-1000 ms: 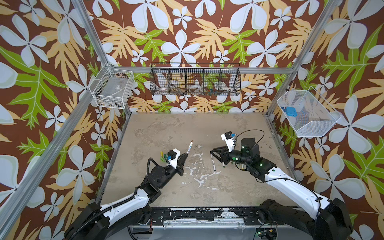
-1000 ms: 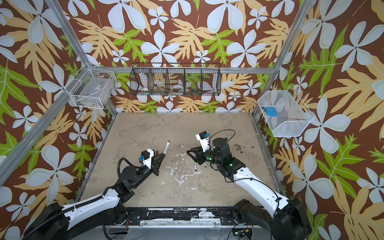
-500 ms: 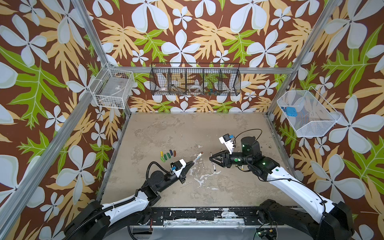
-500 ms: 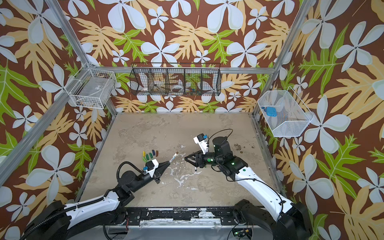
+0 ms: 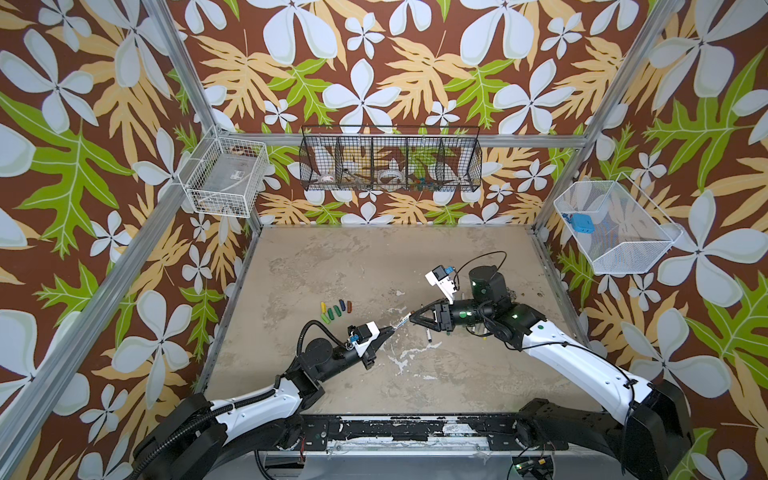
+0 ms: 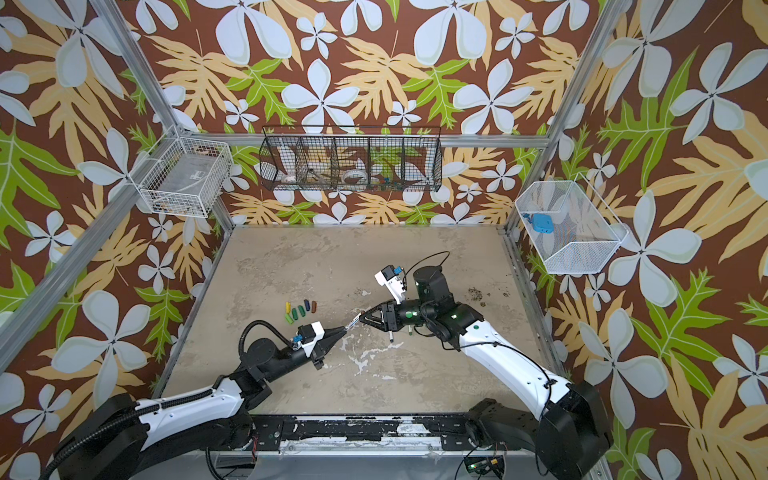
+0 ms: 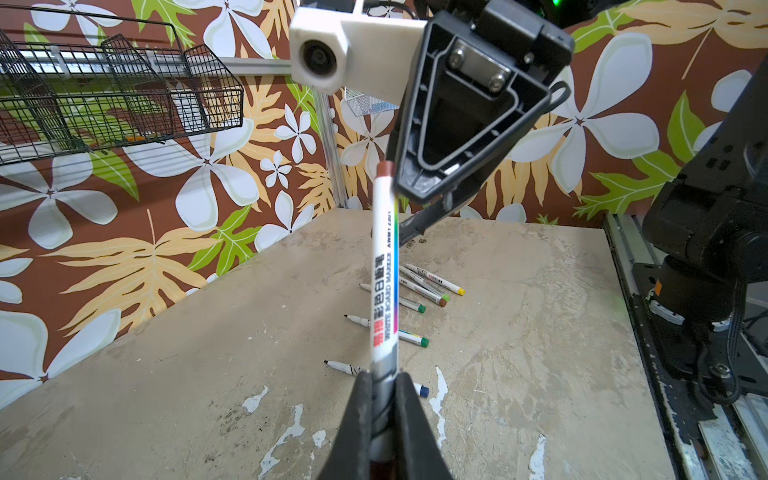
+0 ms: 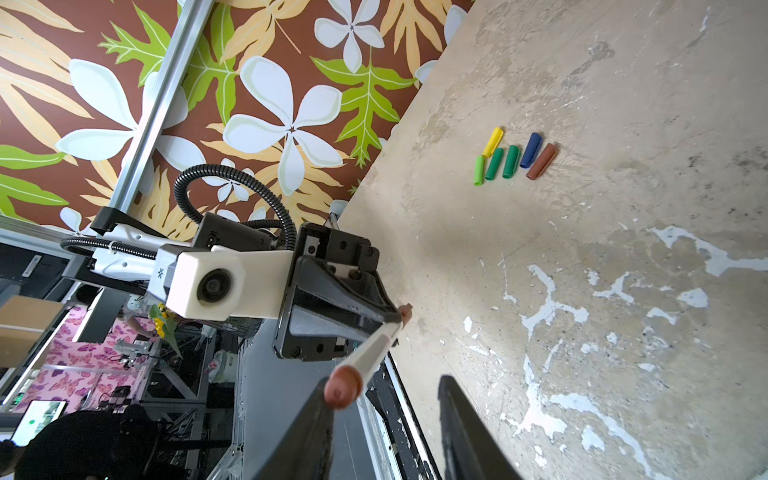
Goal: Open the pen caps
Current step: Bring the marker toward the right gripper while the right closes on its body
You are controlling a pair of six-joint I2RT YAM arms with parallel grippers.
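Note:
My left gripper [image 7: 383, 380] is shut on a white marker [image 7: 384, 291] and holds it above the table, pointing at my right gripper [image 8: 386, 411]. The marker's far end is a short brown piece [image 8: 343, 384] that lies against one right finger [image 8: 316, 428]. The right jaws stand apart with nothing gripped. A second brown bit [image 8: 405, 309] sticks out behind the left fingers. In both top views the two gripper tips [image 5: 390, 328] [image 5: 411, 318] nearly meet at mid-table. Several loose pen caps [image 8: 515, 160] in yellow, green, blue and brown lie in a cluster [image 5: 336, 309] to the left.
Several uncapped markers [image 7: 419, 291] lie on the worn table [image 5: 374, 257] under and beside my right arm, one of them [image 5: 429, 336] just below the right gripper. Wire baskets [image 5: 390, 164] [image 5: 224, 176] [image 5: 611, 226] hang on the walls.
My left gripper has swung away from the loose caps toward mid-table with the marker. The right gripper has closed in, and the marker's brown end now sits at its jaws.

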